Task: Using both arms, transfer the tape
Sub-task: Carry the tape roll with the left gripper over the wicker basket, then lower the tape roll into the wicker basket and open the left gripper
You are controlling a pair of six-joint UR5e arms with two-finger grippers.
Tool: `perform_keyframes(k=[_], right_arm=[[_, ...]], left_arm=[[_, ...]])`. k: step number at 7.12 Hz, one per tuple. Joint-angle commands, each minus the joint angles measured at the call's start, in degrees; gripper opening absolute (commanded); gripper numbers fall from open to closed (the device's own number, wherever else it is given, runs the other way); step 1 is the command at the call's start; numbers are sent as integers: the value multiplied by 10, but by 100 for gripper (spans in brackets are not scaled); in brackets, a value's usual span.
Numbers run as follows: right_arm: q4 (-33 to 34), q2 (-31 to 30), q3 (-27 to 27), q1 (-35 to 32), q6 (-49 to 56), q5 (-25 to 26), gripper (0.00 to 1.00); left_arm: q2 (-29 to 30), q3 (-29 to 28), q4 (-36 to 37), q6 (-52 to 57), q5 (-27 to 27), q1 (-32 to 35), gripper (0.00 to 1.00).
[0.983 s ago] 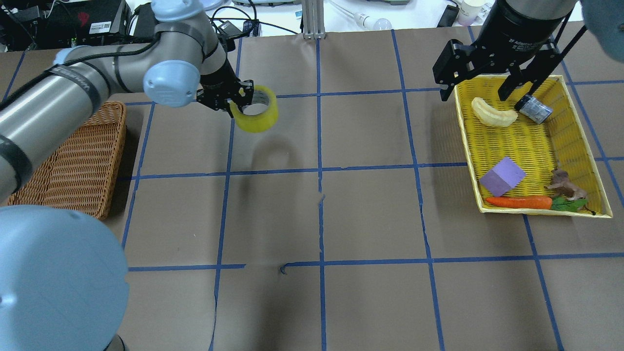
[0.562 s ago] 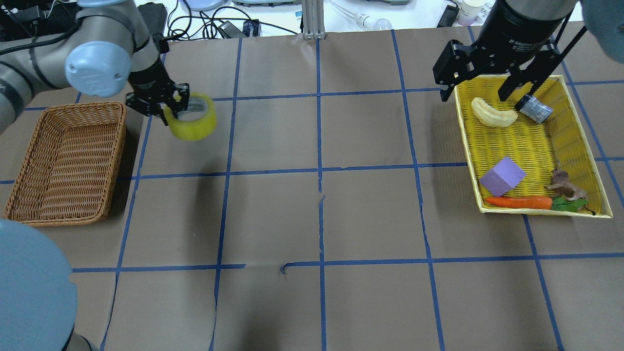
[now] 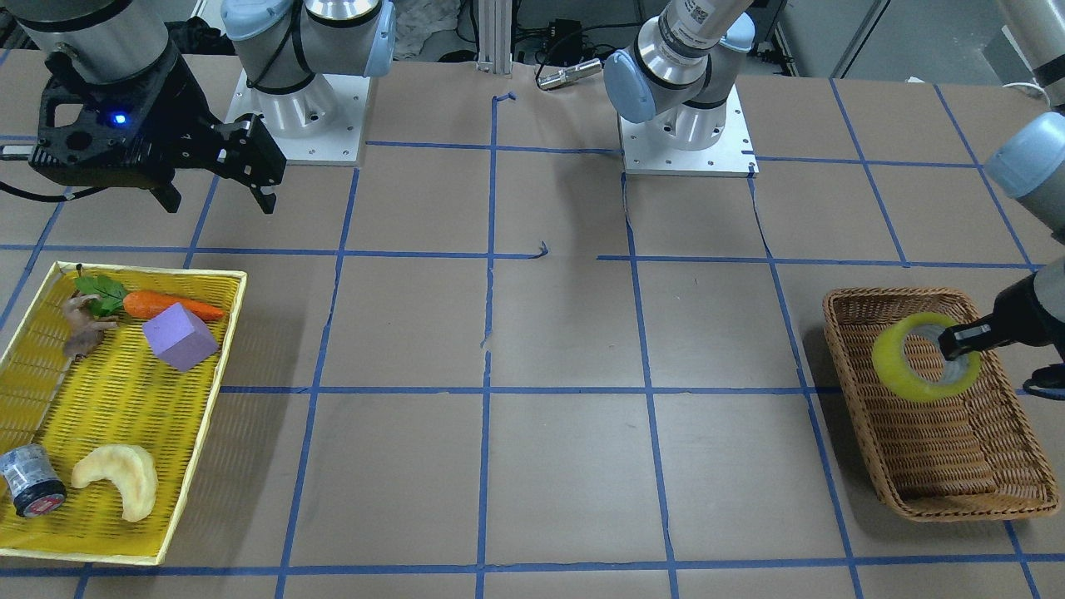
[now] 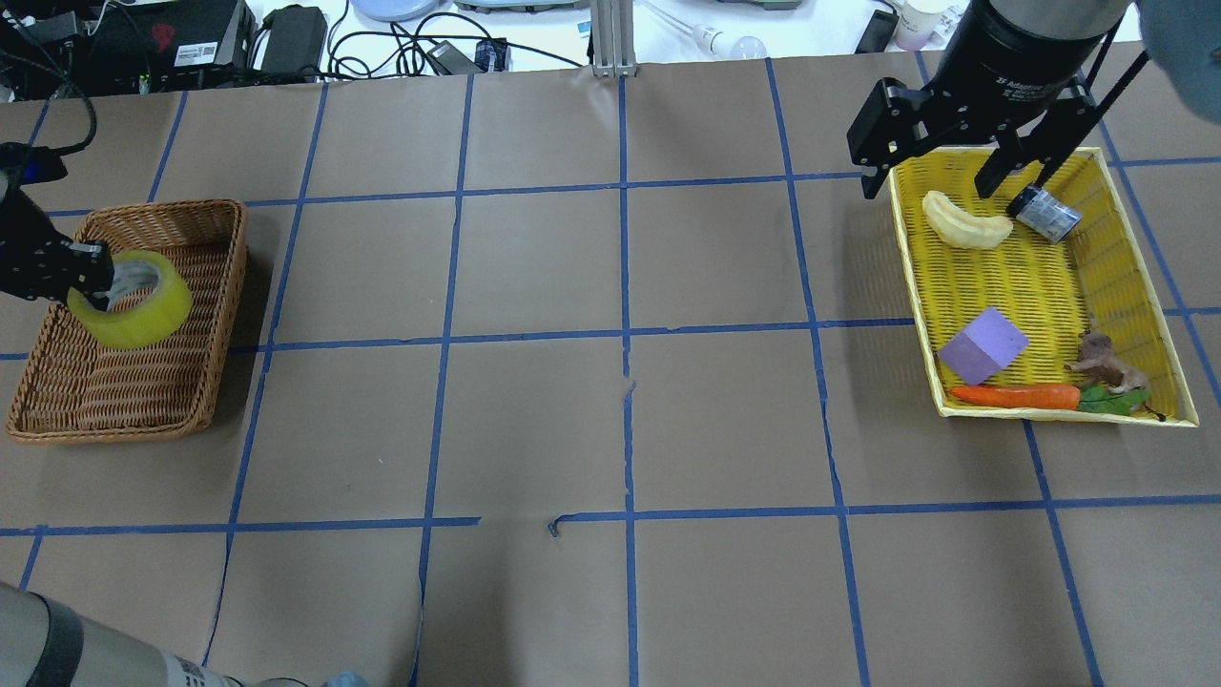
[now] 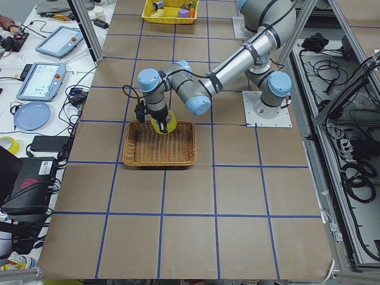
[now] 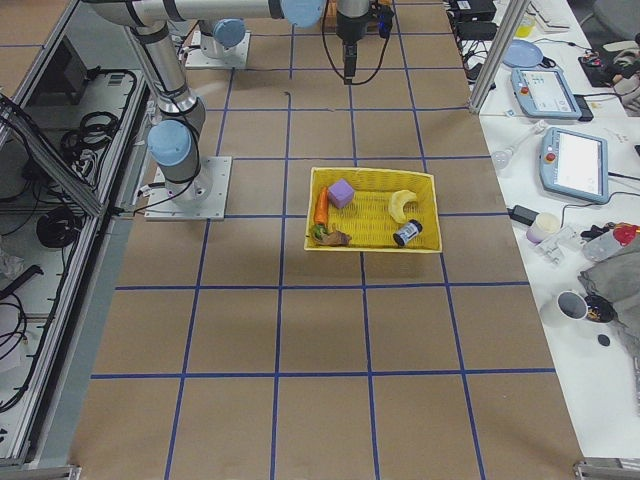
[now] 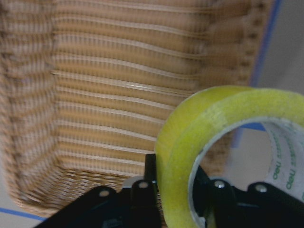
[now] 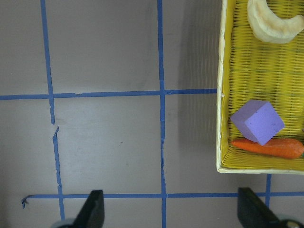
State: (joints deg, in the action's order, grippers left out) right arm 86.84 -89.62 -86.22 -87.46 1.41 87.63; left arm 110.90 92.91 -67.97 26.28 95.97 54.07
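Tape (image 4: 143, 315), one roll, translucent yellow-green with a whitish core printed in green, hung tilted over the single wicker basket (image 4: 57, 382), its wall clamped by the left gripper (image 4: 95, 277). Far right of the basket, the right gripper (image 4: 927, 186), marked "Adaptive", stood spread wide and empty above one yellow tray (image 4: 1030, 286) holding one purple cube (image 4: 983, 345) and one carrot (image 4: 1016, 395).

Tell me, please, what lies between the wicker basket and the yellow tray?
Only bare brown paper with blue lines, as the overhead view shows, from the wicker basket to the yellow tray.
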Motion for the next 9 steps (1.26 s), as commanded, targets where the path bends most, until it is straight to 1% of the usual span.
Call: perform_keyframes(k=[1, 2, 3, 4, 5, 6, 7, 8, 9], right_arm=[[0, 0, 0, -1, 0, 0, 100], [0, 0, 0, -1, 0, -1, 100], [0, 0, 0, -1, 0, 0, 100], [0, 0, 0, 0, 0, 0, 100], [0, 0, 0, -1, 0, 0, 100], [0, 0, 0, 0, 0, 0, 100], [-1, 0, 0, -1, 0, 0, 100], [0, 0, 0, -1, 0, 0, 100], [-1, 0, 0, 0, 0, 0, 100]], left_arm=[[31, 32, 98, 36, -2, -30, 0], [48, 67, 163, 34, -4, -30, 0], [61, 90, 220, 33, -5, -30, 47], [64, 93, 252, 29, -4, -29, 80], [57, 90, 256, 35, -6, -29, 99], [31, 81, 256, 32, -4, -13, 100], [7, 55, 244, 33, -3, 5, 100], [-16, 37, 205, 31, -4, 33, 100], [-40, 34, 168, 6, -6, 58, 100]])
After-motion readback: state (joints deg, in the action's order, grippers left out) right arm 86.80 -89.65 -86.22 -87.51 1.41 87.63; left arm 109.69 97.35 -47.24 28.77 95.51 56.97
